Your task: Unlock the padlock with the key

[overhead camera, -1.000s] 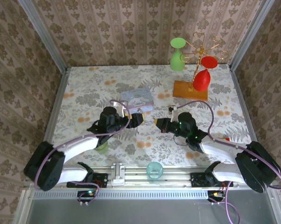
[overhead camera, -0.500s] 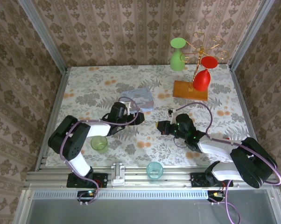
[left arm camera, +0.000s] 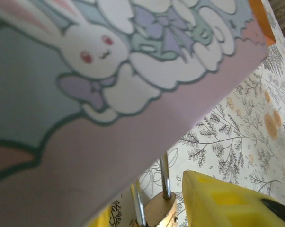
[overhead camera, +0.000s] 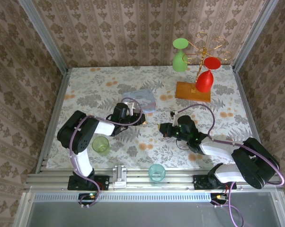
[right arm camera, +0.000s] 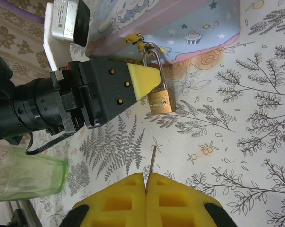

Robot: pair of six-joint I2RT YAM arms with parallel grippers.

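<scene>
The brass padlock (right arm camera: 160, 100) hangs by its steel shackle (right arm camera: 152, 52) from the latch of the pale blue cartoon tin box (right arm camera: 180, 28), its body lying on the floral cloth. My left gripper (overhead camera: 141, 118) is at the tin's front. In the left wrist view its yellow fingers (left arm camera: 227, 203) stand on either side of the padlock (left arm camera: 164, 213), with a gap showing on both sides, so it is open. My right gripper (right arm camera: 146, 176) is shut on the thin dark key (right arm camera: 153, 158). The key's tip points at the padlock and stops a short way below it.
A green cup (overhead camera: 101, 144) stands near the left arm, and a teal cup (overhead camera: 156, 171) sits at the front rail. A gold stand with red and green glasses (overhead camera: 199, 71) occupies the back right. Patterned walls enclose the table.
The left arm has folded in closer, with its gripper staying at the tin's front. The tin has not moved. The right gripper with the key has hardly moved.
</scene>
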